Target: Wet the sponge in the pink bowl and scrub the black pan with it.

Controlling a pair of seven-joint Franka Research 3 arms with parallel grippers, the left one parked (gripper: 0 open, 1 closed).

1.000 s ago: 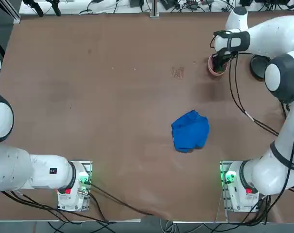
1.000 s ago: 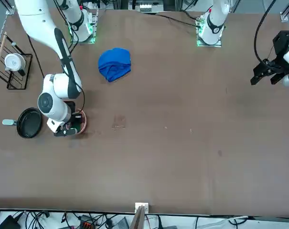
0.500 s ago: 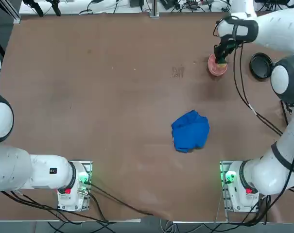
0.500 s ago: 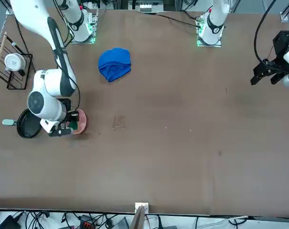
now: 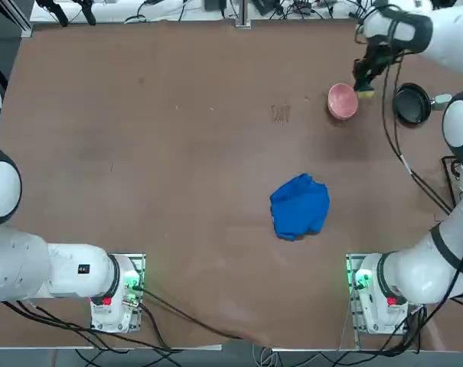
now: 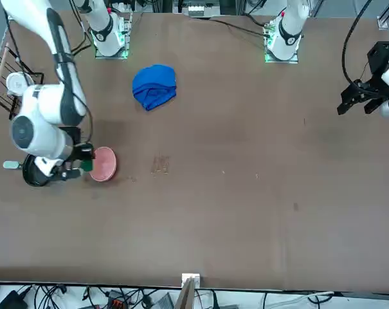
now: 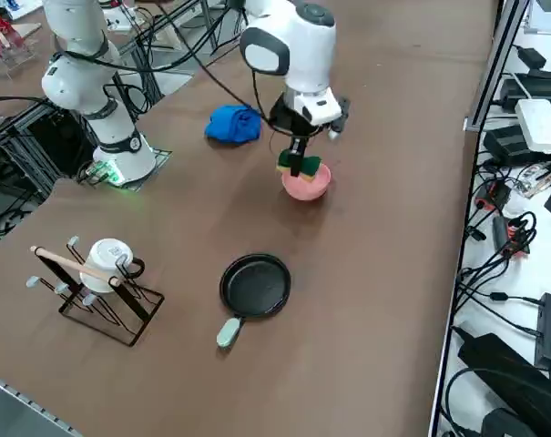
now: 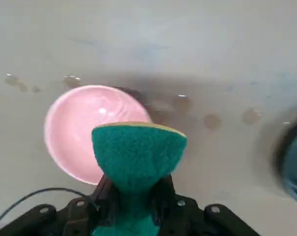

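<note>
Right side view first: the right gripper hangs above the counter with the sponge pinched tight between its fingers, green face and yellow layer both showing, clear of the pink bowl that sits just under and behind it near the middle of the frame. Over to the wrist camera and the grip is plain: the fingers are squeezed hard onto the sponge, bowing its green pad into a fan, with the pink bowl partly behind it and a dark curved edge, most likely the black pan, at the right edge of the frame. From overhead, in the upper right of the frame, the sponge sits between the pink bowl and the black pan, bowl to the left, pan to the right, handle pointing right toward the frame edge. Front view mirrors it: the gripper sits at far left, bowl on its right, pan on its left, half hidden by the arm. So the wetting looks done, and the pan lies close beside the fingers, away from the bowl; a short sideways carry and a drop should put sponge on pan. Watch the pan's rim on the way down.
</note>
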